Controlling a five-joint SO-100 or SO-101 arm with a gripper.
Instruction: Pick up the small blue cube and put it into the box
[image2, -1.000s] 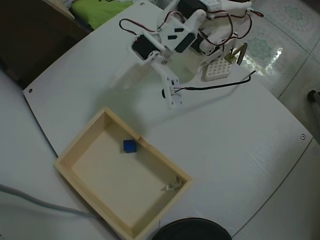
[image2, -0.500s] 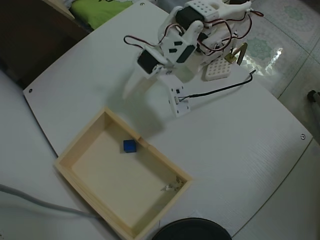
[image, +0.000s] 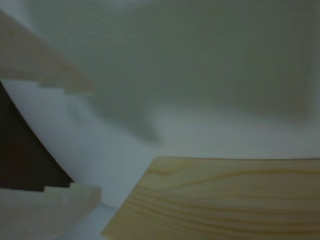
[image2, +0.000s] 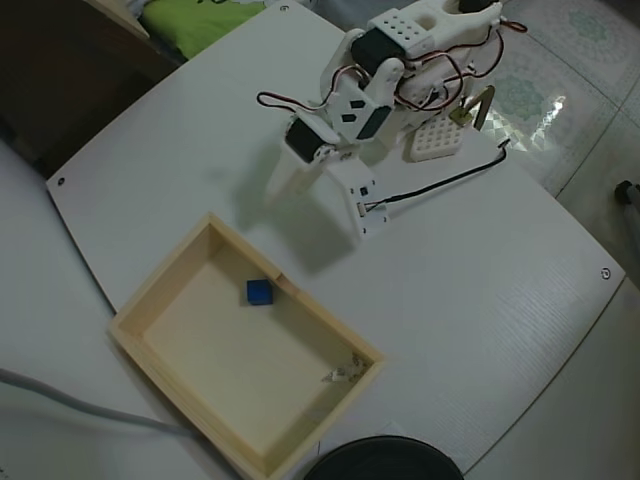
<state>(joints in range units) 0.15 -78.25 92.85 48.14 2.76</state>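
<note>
While the small blue cube (image2: 259, 292) rests inside the box (image2: 160, 285) near its far wall, the claw (image2: 320, 190) hangs open and empty over the counter (image2: 480, 300). Cube likely light, rigid; grip opposite flat faces.

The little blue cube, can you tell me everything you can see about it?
The small blue cube is a tiny bright-blue block with plain faces, and it looks solid. In the overhead view it sits flat on the floor of the box, a shallow tray of pale wood, close to the long wall that has a small notch. Nothing but the floor seems to touch it. The gripper is off over the white table, outside the box. The wrist view does not show the cube.
</note>
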